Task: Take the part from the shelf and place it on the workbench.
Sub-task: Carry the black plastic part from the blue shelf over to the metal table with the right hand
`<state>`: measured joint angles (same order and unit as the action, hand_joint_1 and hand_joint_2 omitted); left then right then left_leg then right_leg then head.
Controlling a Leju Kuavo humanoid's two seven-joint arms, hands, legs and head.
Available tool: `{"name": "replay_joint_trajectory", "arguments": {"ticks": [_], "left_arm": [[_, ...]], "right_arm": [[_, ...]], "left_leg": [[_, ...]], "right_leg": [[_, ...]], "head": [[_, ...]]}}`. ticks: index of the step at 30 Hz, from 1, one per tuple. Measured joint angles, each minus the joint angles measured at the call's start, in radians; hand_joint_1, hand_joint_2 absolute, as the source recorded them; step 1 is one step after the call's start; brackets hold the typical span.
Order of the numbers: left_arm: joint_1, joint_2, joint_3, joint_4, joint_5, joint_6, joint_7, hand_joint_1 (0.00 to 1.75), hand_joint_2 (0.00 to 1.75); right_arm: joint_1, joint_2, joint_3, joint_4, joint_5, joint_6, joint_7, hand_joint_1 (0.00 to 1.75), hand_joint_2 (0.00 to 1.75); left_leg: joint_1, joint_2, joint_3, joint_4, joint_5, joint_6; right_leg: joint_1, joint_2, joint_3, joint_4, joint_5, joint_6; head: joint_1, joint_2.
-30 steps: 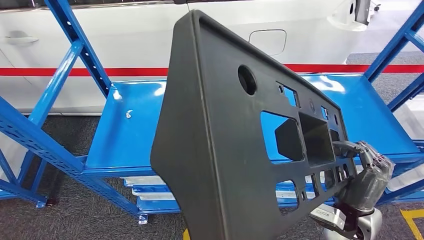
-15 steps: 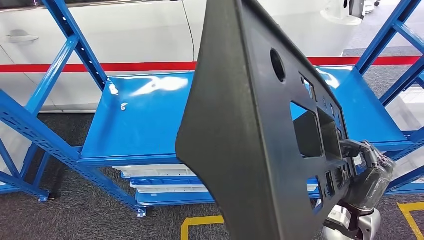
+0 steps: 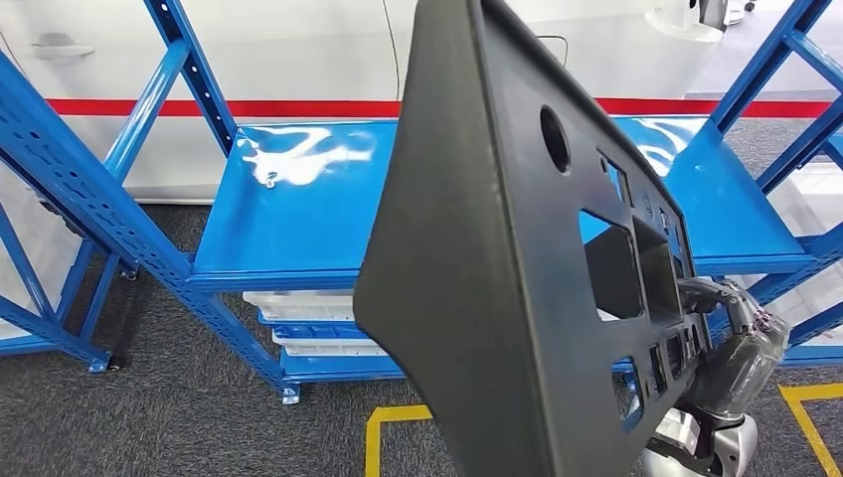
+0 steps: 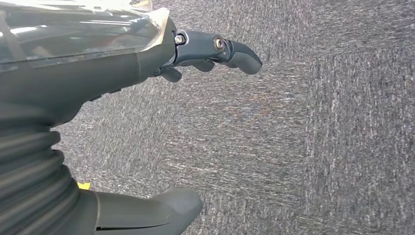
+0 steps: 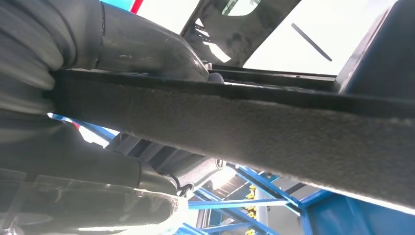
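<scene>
Part [image 3: 497,278]: black panel, off the blue shelf [image 3: 298,229], upright, near the camera
Right hand [image 3: 731,343]: fingers closed on the panel's right edge
Left hand [image 4: 147,63]: fingers apart, holding nothing, above carpet
Progress: pickup done; placing on workbench remains

matte black part [image 3: 477,278], glossy blue shelf [image 3: 298,214], grey speckled carpet [image 4: 293,147].

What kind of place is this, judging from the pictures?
Probably a car factory or workshop: blue steel shelving, a white car body behind it, yellow floor marking, and a black plastic part in the right hand.
</scene>
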<state>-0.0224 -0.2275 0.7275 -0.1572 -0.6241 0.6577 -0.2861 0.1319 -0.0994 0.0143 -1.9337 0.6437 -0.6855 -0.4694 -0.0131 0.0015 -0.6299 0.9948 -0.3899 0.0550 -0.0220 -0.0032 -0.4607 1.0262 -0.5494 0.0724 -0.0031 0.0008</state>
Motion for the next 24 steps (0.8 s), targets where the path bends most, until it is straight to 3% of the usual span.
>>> {"name": "replay_joint_trajectory", "arguments": {"ticks": [2, 4, 5, 6, 8, 9, 10, 11, 12, 13, 15, 16, 18, 20, 22, 24], "left_arm": [[0.000, 0.000, 0.000, 0.000, 0.000, 0.000, 0.001, 0.00, 1.75], [0.000, 0.000, 0.001, 0.000, 0.000, 0.000, 0.001, 0.00, 1.75], [0.001, 0.001, 0.001, 0.000, 0.001, -0.001, 0.002, 0.00, 1.75], [0.001, 0.001, 0.002, 0.000, 0.001, -0.001, 0.002, 0.00, 1.75], [0.001, 0.002, 0.002, 0.000, 0.001, -0.003, 0.002, 0.00, 1.75], [0.001, 0.002, 0.002, 0.000, 0.001, -0.004, 0.002, 0.00, 1.75], [0.001, 0.002, 0.002, 0.000, 0.001, -0.004, 0.002, 0.00, 1.75], [0.001, 0.002, 0.002, 0.000, 0.000, -0.005, 0.002, 0.00, 1.75], [0.001, 0.003, 0.002, 0.000, 0.000, -0.006, 0.002, 0.00, 1.75], [0.001, 0.003, 0.002, 0.000, 0.000, -0.006, 0.003, 0.00, 1.75], [0.000, 0.004, 0.002, 0.000, -0.001, -0.006, 0.005, 0.00, 1.75], [0.000, 0.004, 0.002, 0.000, -0.002, -0.007, 0.008, 0.00, 1.75], [-0.001, 0.005, 0.001, 0.000, -0.004, -0.007, 0.017, 0.00, 1.75], [-0.002, 0.004, 0.001, 0.001, -0.005, -0.008, 0.025, 0.00, 1.75], [-0.002, 0.004, 0.002, 0.001, -0.005, -0.009, 0.028, 0.00, 1.75], [-0.002, 0.004, 0.002, 0.001, -0.007, -0.009, 0.029, 0.00, 1.75]], "right_arm": [[0.000, 0.000, -0.001, 0.000, 0.000, 0.000, 0.000, 1.71, 1.75], [0.002, 0.002, -0.001, 0.001, -0.001, 0.000, -0.001, 1.71, 1.75], [0.002, 0.003, -0.002, 0.001, -0.002, 0.000, -0.001, 1.71, 1.75], [0.002, 0.004, -0.002, 0.001, -0.004, 0.000, -0.001, 1.71, 1.75], [0.005, 0.006, -0.004, 0.000, -0.010, 0.000, -0.001, 1.71, 1.75], [0.008, 0.007, -0.006, 0.000, -0.015, 0.000, -0.003, 1.71, 1.75], [0.011, 0.008, -0.008, 0.000, -0.021, 0.000, -0.004, 1.71, 1.75], [0.014, 0.008, -0.009, 0.000, -0.025, 0.000, -0.006, 1.71, 1.75], [0.018, 0.009, -0.011, 0.000, -0.029, 0.000, -0.007, 1.71, 1.75], [0.021, 0.010, -0.013, 0.000, -0.033, 0.000, -0.008, 1.71, 1.75], [0.026, 0.010, -0.016, 0.000, -0.039, 0.000, -0.011, 1.71, 1.75], [0.028, 0.010, -0.017, 0.000, -0.042, 0.000, -0.013, 1.71, 1.75], [0.032, 0.010, -0.018, -0.001, -0.050, 0.000, -0.017, 1.71, 1.75], [0.037, 0.010, -0.020, -0.001, -0.054, 0.000, -0.018, 1.71, 1.75], [0.043, 0.009, -0.023, 0.000, -0.057, 0.000, -0.018, 1.71, 1.75], [0.047, 0.009, -0.023, 0.000, -0.060, 0.000, -0.018, 1.71, 1.75]], "left_leg": [[-0.003, -0.001, -0.004, 0.003, 0.013, -0.010], [-0.001, -0.003, -0.010, 0.006, 0.020, -0.020], [0.001, -0.004, -0.017, 0.017, 0.002, -0.026], [0.003, -0.005, -0.028, 0.045, -0.034, -0.032], [0.010, -0.005, -0.059, 0.160, -0.144, -0.045], [0.013, -0.005, -0.071, 0.227, -0.183, -0.050], [0.016, -0.005, -0.074, 0.278, -0.199, -0.054], [0.019, -0.005, -0.063, 0.296, -0.192, -0.057], [0.022, -0.004, -0.032, 0.275, -0.169, -0.059], [0.025, -0.004, 0.017, 0.218, -0.144, -0.059], [0.026, -0.006, 0.119, 0.073, -0.132, -0.056], [0.024, -0.007, 0.147, 0.025, -0.138, -0.052], [0.017, -0.009, 0.152, 0.000, -0.142, -0.039], [0.015, -0.005, 0.134, -0.005, -0.124, -0.015], [0.016, 0.001, 0.108, -0.011, -0.099, 0.007], [0.012, 0.004, 0.079, -0.010, -0.075, 0.016]], "right_leg": [[0.006, 0.002, 0.033, -0.059, -0.006, -0.014], [0.003, 0.001, 0.016, -0.057, 0.005, -0.031], [-0.001, 0.000, 0.006, -0.056, 0.014, -0.043], [-0.005, -0.002, -0.006, -0.057, 0.025, -0.053], [-0.007, -0.004, -0.031, -0.055, 0.048, -0.065], [-0.006, -0.005, -0.044, -0.053, 0.060, -0.064], [-0.006, -0.005, -0.057, -0.050, 0.070, -0.062], [-0.007, -0.006, -0.070, -0.046, 0.078, -0.058], [-0.008, -0.006, -0.084, -0.041, 0.085, -0.054], [-0.009, -0.006, -0.095, -0.035, 0.090, -0.050], [-0.008, -0.006, -0.113, -0.023, 0.100, -0.038], [-0.007, -0.006, -0.119, -0.020, 0.105, -0.030], [-0.006, -0.008, -0.125, -0.021, 0.120, -0.013], [-0.009, -0.007, -0.136, -0.012, 0.115, -0.004], [-0.008, -0.005, -0.165, 0.053, 0.049, -0.013], [-0.007, -0.002, -0.199, 0.177, -0.036, -0.020]], "head": [[-0.002, 0.000], [-0.004, 0.000], [-0.005, 0.000], [-0.006, 0.000], [-0.007, 0.000], [-0.007, 0.000], [-0.007, 0.000], [-0.008, 0.000], [-0.008, 0.000], [-0.008, 0.000], [-0.007, 0.000], [-0.007, 0.000], [-0.006, 0.000], [-0.006, 0.000], [-0.004, 0.000], [-0.002, 0.000]]}}
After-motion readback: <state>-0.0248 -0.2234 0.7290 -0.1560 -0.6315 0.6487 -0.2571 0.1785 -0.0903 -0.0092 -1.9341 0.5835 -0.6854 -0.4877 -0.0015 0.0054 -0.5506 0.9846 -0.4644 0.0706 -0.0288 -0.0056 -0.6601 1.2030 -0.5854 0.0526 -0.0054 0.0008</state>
